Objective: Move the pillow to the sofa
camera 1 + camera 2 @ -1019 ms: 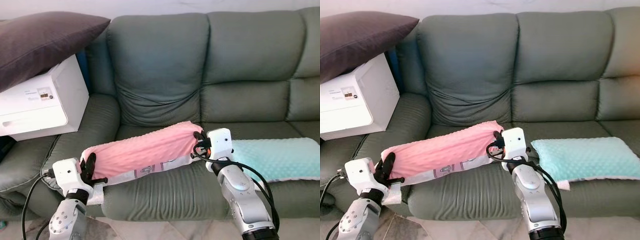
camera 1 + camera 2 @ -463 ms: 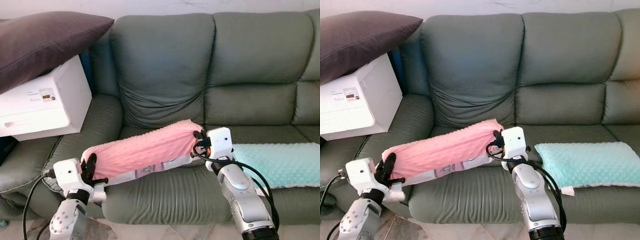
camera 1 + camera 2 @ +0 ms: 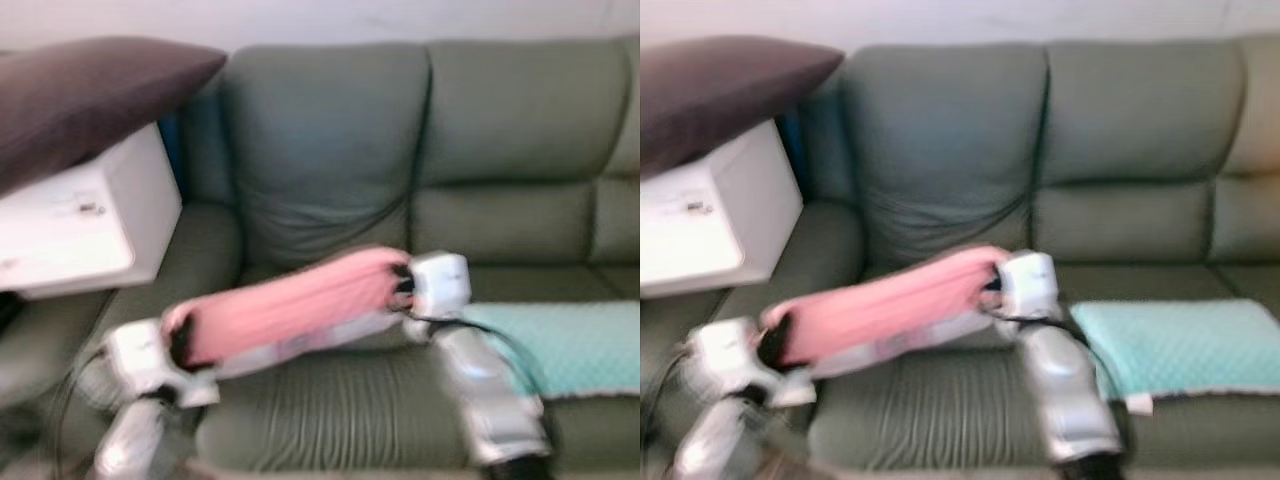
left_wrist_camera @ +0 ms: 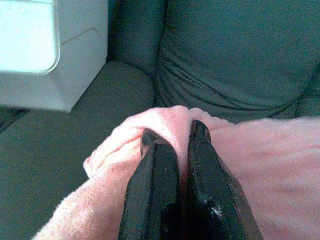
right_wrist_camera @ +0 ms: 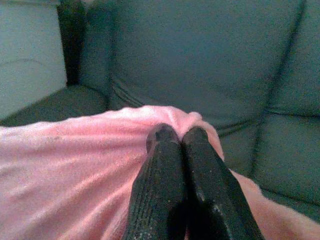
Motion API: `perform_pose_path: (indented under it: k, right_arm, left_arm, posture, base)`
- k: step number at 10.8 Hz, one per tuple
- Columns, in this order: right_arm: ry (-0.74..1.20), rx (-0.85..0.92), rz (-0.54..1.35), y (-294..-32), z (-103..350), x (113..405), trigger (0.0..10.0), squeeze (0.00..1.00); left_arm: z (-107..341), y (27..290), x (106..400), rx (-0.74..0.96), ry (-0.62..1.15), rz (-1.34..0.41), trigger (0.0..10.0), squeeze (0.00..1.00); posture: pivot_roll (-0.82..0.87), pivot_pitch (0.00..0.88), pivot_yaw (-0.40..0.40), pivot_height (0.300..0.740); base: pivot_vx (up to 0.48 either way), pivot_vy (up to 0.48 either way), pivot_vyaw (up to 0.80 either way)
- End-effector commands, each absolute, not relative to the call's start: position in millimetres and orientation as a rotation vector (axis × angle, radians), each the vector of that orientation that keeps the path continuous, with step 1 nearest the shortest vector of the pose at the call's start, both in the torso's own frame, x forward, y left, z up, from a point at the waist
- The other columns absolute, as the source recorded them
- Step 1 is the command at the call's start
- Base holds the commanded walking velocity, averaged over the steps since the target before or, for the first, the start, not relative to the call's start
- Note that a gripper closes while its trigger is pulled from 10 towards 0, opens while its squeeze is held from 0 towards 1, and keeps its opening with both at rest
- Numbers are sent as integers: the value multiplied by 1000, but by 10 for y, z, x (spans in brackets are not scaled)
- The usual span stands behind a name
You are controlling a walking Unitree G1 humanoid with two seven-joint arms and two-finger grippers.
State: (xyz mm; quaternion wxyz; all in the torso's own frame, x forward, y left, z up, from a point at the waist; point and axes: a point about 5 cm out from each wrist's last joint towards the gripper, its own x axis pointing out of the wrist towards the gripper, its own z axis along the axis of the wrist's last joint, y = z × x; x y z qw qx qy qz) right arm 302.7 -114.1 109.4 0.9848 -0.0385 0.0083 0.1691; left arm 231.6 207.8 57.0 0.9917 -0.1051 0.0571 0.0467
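- pillow first: the long pink fleecy pillow (image 3: 285, 305) hangs in the air between our two arms, stretched lengthwise just above the front of the seat of the grey-green three-seat leather sofa (image 3: 330, 150), tilted so its right end sits higher than its left.
- our left gripper (image 4: 174, 139) has its two black fingers pressed close together on a fold of pink fleece at the pillow's left end; the cloth bunches up around the fingertips (image 4: 150, 137).
- our right gripper (image 5: 176, 134) is pinching the other end the same way, fingers side by side with the fleece puckered at their tips.
- from the head views, which are blurred, we see the left arm's white wrist block (image 3: 135, 350) low down by the sofa's left armrest, and the right arm's white wrist block (image 3: 438, 280) over the middle of the seat.
- just to the right of our right arm, a flat mint-green dimpled cushion (image 3: 1180, 345) lies on the seat, near the pink pillow's right end; whether they touch, we cannot tell.
- off to the left, a white boxy printer-like machine (image 3: 75, 225) stands beside the sofa's armrest.
- a big dark purple-brown pillow (image 3: 85, 95) rests on top of that white box, one corner reaching toward the sofa's backrest.
- a white strip with faint printing (image 3: 290, 345) runs along the pink pillow's underside; it is too blurred to read.
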Motion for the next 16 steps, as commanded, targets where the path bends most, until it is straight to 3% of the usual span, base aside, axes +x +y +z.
perform_pose_path:
  k: [1, 6, 10, 13, 16]
  right_arm:
    - [-1, -95, 296, -1283, 1143, 3040, 10000, 0]
    - [11, -89, 306, -1274, 1132, 3040, 10000, 0]
    - [115, -56, 283, -1385, 1005, 3078, 10000, 0]
    - [172, -56, 255, -1454, 897, 3025, 10000, 0]
    - [215, -41, 224, -1505, 856, 2896, 10000, 0]
  left_arm:
    - [629, 2047, 2364, -212, 91, 82, 10000, 0]
    - [545, 2080, 2427, -184, 150, 50, 10000, 0]
    - [622, 2229, 2740, -115, 119, 44, 10000, 0]
    - [558, 1953, 3148, -87, 167, -75, 10000, 0]
    - [433, 1788, 3158, -60, 219, -157, 10000, 0]
  posture:
    - [-229, 3, 69, 740]
    - [-228, 0, 67, 740]
    - [-240, 8, 70, 740]
    - [-269, 54, 81, 740]
    - [-283, 145, 107, 740]
  base:
    - [416, 0, 0]
    - [0, 0, 0]
    - [0, 0, 0]
    - [0, 0, 0]
    - [0, 0, 0]
